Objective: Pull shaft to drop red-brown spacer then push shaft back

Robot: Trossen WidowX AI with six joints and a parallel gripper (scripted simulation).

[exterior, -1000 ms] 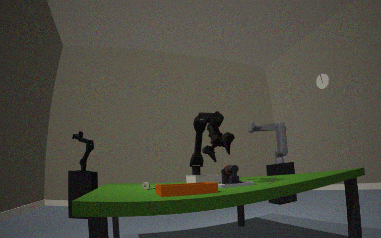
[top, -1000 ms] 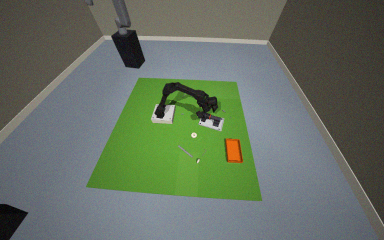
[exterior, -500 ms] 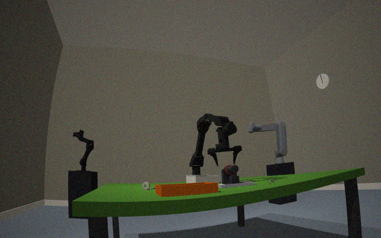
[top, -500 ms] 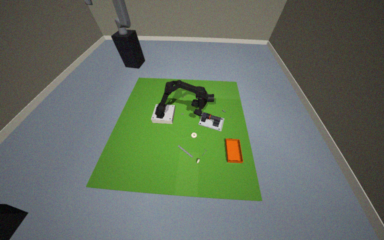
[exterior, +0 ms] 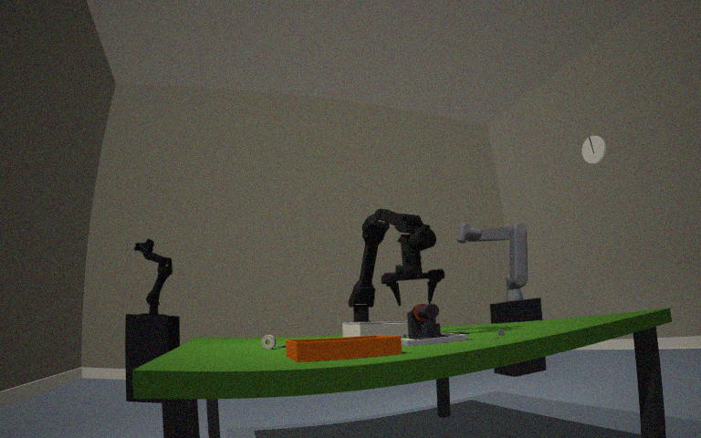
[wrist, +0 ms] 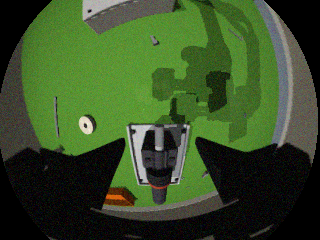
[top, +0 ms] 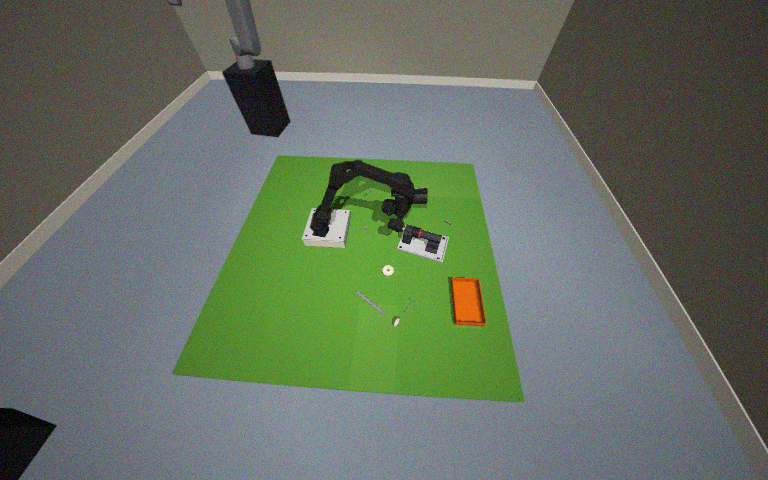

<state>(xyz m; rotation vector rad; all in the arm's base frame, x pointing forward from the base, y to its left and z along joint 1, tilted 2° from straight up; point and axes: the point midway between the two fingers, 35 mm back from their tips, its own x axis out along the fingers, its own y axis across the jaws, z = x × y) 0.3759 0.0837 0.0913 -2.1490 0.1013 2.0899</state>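
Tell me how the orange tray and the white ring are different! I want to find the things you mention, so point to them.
The orange tray (top: 453, 301) (exterior: 343, 349) is a rectangle; the white ring (top: 384, 270) (wrist: 82, 125) is round. The tray has raised walls around a hollow; the ring has a hole through its middle. The tray is bigger than the ring. Both rest on the green table.

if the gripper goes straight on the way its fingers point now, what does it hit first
Probably the dark shaft-and-housing assembly on its pale plate, just below the open black gripper. Whether a finger or the gap meets it first is unclear.
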